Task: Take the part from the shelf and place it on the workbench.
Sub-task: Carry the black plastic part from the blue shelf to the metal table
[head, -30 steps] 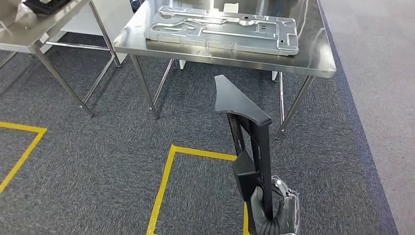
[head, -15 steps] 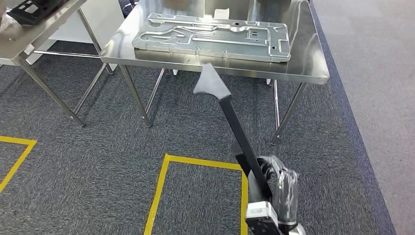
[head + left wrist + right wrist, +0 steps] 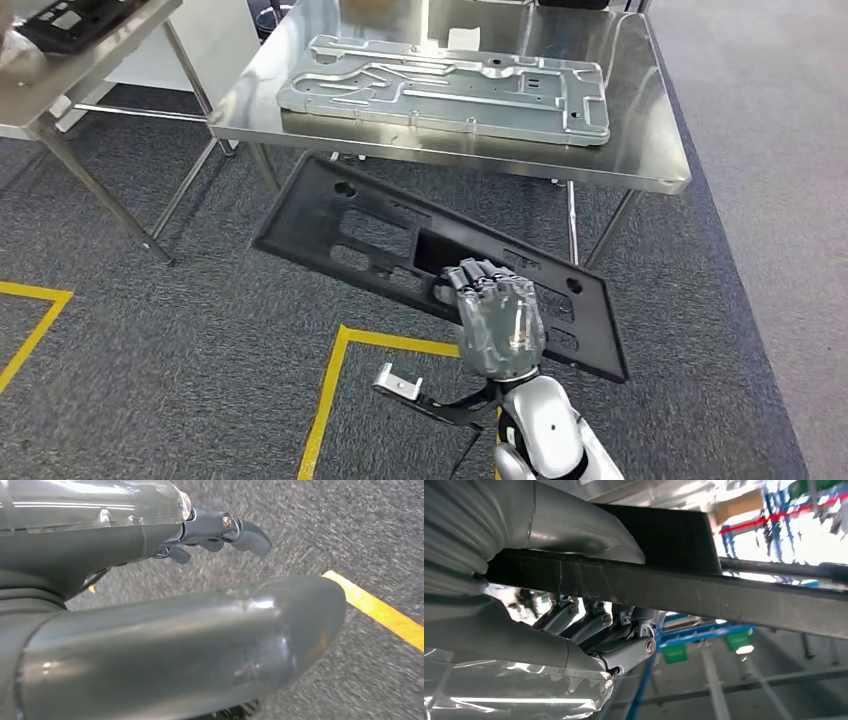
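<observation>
One black part [image 3: 400, 250] held flat in the air by the right hand [image 3: 497, 318], in front of the steel worktop [image 3: 640, 150].

The part is a long, flat black panel with several cut-outs, tilted slightly, its far end near the worktop's front edge and below it, over grey carpet. The right hand grasps its near long edge, fingers curled over the top; the right wrist view shows the thumb [image 3: 574, 530] on one face and the fingers [image 3: 589, 625] on the other. One silver stamped metal plate [image 3: 450, 85] lies on the worktop. A second worktop [image 3: 40, 90] stands to the left, carrying another black part [image 3: 70, 20]. The left hand [image 3: 165, 580] hangs over the carpet beside one yellow floor line [image 3: 380, 612], grasping nothing, its fingers loosely apart.
</observation>
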Available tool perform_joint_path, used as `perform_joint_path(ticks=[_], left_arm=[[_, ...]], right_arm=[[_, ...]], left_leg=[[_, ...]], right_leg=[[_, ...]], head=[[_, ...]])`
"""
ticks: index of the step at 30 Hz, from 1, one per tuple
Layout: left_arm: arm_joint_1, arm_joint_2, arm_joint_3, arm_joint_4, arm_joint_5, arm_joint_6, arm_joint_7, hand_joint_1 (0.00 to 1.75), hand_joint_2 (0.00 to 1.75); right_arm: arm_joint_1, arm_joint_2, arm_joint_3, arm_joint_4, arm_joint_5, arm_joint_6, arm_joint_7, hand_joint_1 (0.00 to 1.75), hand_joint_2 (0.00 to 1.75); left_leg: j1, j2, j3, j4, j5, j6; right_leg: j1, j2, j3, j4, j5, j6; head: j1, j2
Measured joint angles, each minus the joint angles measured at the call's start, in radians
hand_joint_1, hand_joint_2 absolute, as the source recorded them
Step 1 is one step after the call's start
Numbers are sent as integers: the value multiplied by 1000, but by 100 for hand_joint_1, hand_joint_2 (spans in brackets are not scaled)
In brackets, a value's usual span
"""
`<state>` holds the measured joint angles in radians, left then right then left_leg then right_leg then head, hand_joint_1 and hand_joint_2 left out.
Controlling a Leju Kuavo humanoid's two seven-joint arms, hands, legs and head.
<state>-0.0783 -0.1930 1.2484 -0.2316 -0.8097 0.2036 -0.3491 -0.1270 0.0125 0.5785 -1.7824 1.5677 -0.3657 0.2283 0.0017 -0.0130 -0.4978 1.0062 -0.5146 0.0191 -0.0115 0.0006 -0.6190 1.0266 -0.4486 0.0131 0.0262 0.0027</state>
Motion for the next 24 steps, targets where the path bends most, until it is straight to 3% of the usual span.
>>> perform_joint_path(ticks=[2, 4, 7, 9, 10, 13, 15, 17, 19, 20, 22, 24], left_arm=[[-1, 1, -1, 0, -1, 0, 1, 0, 0], [-2, 2, -1, 0, -5, -2, 2, 0, 0], [-3, 4, -2, 0, -8, -5, 2, 0, 0], [-1, 4, -2, 0, -9, -8, 2, 0, 0], [1, 4, -2, 0, -9, -9, 2, 0, 0], [7, 7, -1, 0, -10, -14, 2, 0, 0], [6, 8, -1, 0, -10, -17, 1, 0, 0], [4, 8, 0, 0, -9, -18, 0, 0, 0], [5, 9, 0, 0, -7, -18, -1, 0, 0], [4, 9, 0, 0, -7, -18, -1, 0, 0], [4, 9, 1, 0, -7, -18, -1, 0, 0], [5, 9, 1, 0, -6, -18, -1, 0, 0]], right_arm=[[-23, -15, 33, 15, 2, 25, 18, 175, 175], [-55, -37, 72, 36, 2, 70, 44, 175, 175], [-96, -80, 135, 80, 2, 107, 81, 175, 175], [-112, -114, 170, 103, 2, 113, 103, 175, 175], [-120, -131, 183, 110, 2, 116, 113, 175, 175], [-148, -176, 202, 121, 2, 125, 133, 175, 175], [-166, -199, 207, 123, 2, 135, 138, 175, 175], [-184, -225, 212, 117, 2, 150, 148, 175, 175], [-203, -256, 217, 105, 2, 160, 158, 175, 175], [-213, -271, 218, 98, 2, 163, 161, 175, 175], [-225, -294, 219, 90, 2, 165, 165, 175, 175], [-229, -313, 222, 85, 2, 171, 167, 175, 175]], left_leg=[[0, 0, 5, 9, -3, -13], [3, 3, -11, 62, -14, -22], [8, 5, -116, 232, -77, -31], [11, 6, -172, 281, -94, -35], [12, 6, -177, 255, -71, -35], [10, 9, -142, 83, 54, -30], [5, 10, -129, 35, 81, -17], [3, 8, -120, 30, 77, 1], [4, 7, -104, 21, 76, 16], [5, 6, -97, 18, 74, 22], [3, 6, -86, 17, 63, 30], [0, 4, -69, 17, 48, 34]], right_leg=[[0, 2, 13, -7, -3, -16], [-3, 2, 35, -15, -9, -32], [-3, 2, 56, -18, -26, -41], [-2, 3, 70, -18, -40, -39], [-2, 3, 81, -17, -48, -36], [-3, 4, 115, -18, -75, -24], [-2, 4, 124, -19, -86, -10], [-2, 4, 128, -13, -86, 4], [-4, 4, 110, 31, -87, 15], [-5, 3, 84, 78, -96, 18], [-4, 3, 1, 198, -140, 24], [-3, 3, -67, 262, -170, 26]], head=[[-2, 0], [-7, 0], [-15, 0], [-15, 0], [-15, 0], [-16, 0], [-17, 0], [-16, 0], [-15, 0], [-15, 0], [-15, 0], [-15, 0]])
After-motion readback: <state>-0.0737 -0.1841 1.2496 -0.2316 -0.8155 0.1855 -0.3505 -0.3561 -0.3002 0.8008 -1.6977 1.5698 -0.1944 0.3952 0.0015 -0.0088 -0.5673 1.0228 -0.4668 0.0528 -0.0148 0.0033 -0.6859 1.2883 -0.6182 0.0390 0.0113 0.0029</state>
